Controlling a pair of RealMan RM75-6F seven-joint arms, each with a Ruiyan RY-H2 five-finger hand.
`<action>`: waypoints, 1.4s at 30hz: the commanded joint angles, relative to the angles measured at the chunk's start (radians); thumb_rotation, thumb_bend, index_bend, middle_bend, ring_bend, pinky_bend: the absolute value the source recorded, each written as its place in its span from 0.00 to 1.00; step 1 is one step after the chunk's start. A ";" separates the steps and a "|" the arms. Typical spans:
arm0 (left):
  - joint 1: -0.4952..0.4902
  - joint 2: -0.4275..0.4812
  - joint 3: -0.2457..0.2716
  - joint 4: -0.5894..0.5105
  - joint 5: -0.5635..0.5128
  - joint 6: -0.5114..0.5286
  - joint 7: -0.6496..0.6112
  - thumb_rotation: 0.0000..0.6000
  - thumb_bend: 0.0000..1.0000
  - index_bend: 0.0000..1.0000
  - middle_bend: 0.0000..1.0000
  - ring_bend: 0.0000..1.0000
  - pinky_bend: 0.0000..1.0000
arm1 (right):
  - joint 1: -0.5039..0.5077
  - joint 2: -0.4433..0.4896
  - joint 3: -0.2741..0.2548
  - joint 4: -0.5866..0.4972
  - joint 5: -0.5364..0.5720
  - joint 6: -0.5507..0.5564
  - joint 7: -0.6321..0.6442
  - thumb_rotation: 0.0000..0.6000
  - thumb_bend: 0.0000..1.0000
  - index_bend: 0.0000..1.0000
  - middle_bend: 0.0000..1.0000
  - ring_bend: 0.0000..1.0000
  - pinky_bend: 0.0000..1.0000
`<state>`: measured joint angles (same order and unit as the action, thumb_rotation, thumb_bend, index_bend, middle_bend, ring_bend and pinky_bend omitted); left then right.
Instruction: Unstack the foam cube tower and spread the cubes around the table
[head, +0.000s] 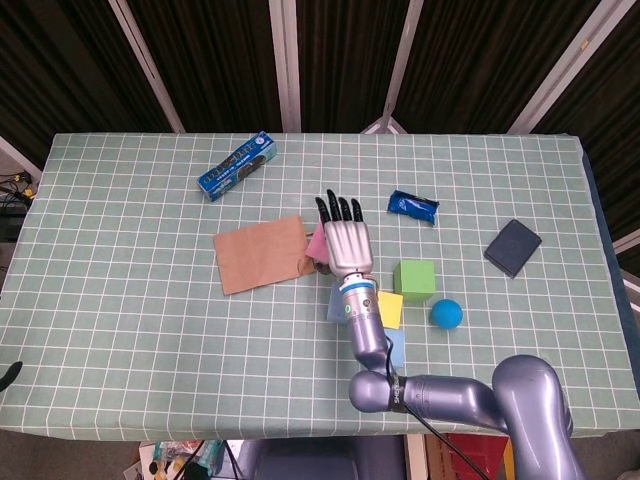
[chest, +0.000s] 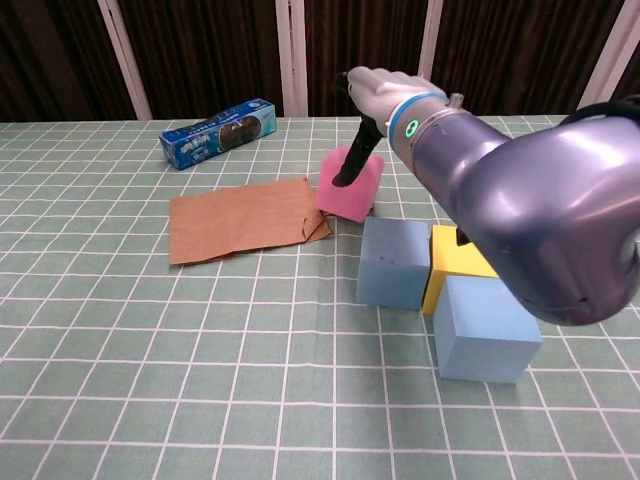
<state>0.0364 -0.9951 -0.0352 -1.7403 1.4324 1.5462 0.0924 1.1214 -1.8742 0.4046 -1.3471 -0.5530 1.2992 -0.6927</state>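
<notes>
While the right hand (chest: 368, 92) grips the pink cube (chest: 350, 187) beneath its palm, the cube hangs over the paper bag's (head: 262, 252) handle end; two blue cubes (chest: 394, 262), a yellow cube (chest: 444, 262) and a green cube (head: 414, 279) lie nearby.

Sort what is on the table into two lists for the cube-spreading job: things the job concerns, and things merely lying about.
Part of the job:
right hand, holding the pink cube
green cube
yellow cube
two blue cubes

Just lying about:
brown paper bag
blue biscuit box
blue snack packet
blue ball
dark wallet
</notes>
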 joint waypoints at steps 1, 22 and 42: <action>-0.001 -0.002 0.001 0.000 0.000 -0.002 0.004 1.00 0.30 0.11 0.00 0.00 0.02 | -0.002 -0.019 0.024 -0.017 -0.029 0.055 -0.014 1.00 0.13 0.00 0.00 0.01 0.00; 0.001 0.019 0.005 -0.002 0.008 -0.003 -0.053 1.00 0.31 0.11 0.00 0.00 0.02 | -0.220 0.292 -0.105 -0.840 0.061 0.258 -0.209 1.00 0.13 0.00 0.00 0.04 0.00; 0.002 0.019 0.004 -0.003 0.005 0.003 -0.049 1.00 0.30 0.11 0.00 0.00 0.02 | -0.235 0.125 -0.144 -0.588 0.035 0.244 -0.185 1.00 0.13 0.00 0.14 0.04 0.00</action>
<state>0.0384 -0.9760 -0.0311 -1.7431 1.4377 1.5491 0.0431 0.8869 -1.7358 0.2623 -1.9606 -0.5170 1.5531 -0.8776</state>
